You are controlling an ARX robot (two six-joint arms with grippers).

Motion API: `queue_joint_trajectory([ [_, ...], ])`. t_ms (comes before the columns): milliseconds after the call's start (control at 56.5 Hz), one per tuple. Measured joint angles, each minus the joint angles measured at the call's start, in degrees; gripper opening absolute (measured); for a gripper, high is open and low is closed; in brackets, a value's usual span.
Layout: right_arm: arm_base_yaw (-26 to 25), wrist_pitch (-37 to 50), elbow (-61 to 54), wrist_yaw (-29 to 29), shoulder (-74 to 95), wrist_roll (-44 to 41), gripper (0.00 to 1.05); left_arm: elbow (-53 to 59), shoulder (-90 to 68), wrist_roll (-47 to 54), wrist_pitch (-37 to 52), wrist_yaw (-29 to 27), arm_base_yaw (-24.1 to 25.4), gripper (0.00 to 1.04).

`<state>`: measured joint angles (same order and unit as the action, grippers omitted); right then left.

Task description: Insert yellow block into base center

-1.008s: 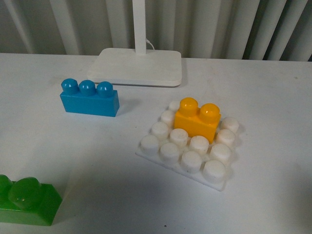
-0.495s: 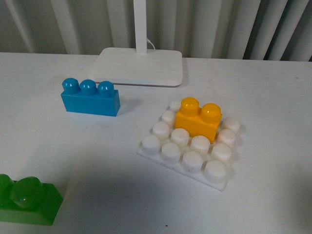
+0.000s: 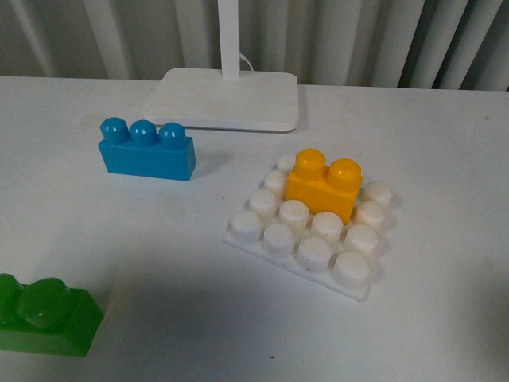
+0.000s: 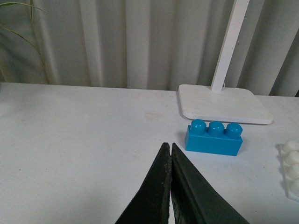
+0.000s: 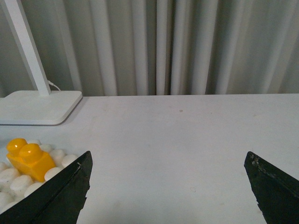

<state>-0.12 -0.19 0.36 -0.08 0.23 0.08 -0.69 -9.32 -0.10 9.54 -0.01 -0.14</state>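
The yellow block point(image 3: 324, 185), orange-yellow with two studs, sits on the white studded base point(image 3: 306, 237), over its middle studs toward the far side. It also shows in the right wrist view point(image 5: 29, 157) on the base point(image 5: 14, 179). Neither arm shows in the front view. My right gripper point(image 5: 169, 161) is open and empty, off to the right of the base above bare table. My left gripper point(image 4: 169, 149) is shut and empty, on the near side of the blue brick point(image 4: 214, 137) and apart from it. An edge of the base point(image 4: 292, 163) shows in the left wrist view.
A blue three-stud brick point(image 3: 146, 149) stands left of the base. A green brick point(image 3: 44, 312) lies at the near left. A white lamp foot point(image 3: 224, 98) with a pole stands behind, before a pleated curtain.
The whole front view has shifted slightly: the base, yellow block and bricks sit a little higher in the picture. Nothing on the table has moved relative to the rest.
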Motion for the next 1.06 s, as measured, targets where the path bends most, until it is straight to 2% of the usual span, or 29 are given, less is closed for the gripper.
queue_joint_trajectory([
  [88,0.00,0.00,0.00,0.02,0.00,0.00,0.96,0.00,7.28,0.00,-8.81,0.02,0.00,0.04],
  [230,0.00,0.00,0.00,0.00,0.00,0.00,0.96,0.00,8.98,0.00,-9.42,0.02,0.00,0.04],
  [336,0.00,0.00,0.00,0.00,0.00,0.00,0.96,0.00,9.05,-0.02,-9.42,0.02,0.00,0.28],
  [425,0.00,0.00,0.00,0.00,0.00,0.00,0.96,0.00,9.07,-0.02,-9.42,0.02,0.00,0.54],
  [495,0.00,0.00,0.00,0.00,0.00,0.00,0.96,0.00,9.07,-0.02,-9.42,0.02,0.00,0.67],
  [601,0.00,0.00,0.00,0.00,0.00,0.00,0.96,0.00,9.07,-0.02,-9.42,0.02,0.00,0.92],
  [654,0.00,0.00,0.00,0.00,0.00,0.00,0.96,0.00,9.07,-0.02,-9.42,0.02,0.00,1.00],
  [1061,0.00,0.00,0.00,0.00,0.00,0.00,0.96,0.00,9.07,-0.02,-9.42,0.02,0.00,0.98],
])
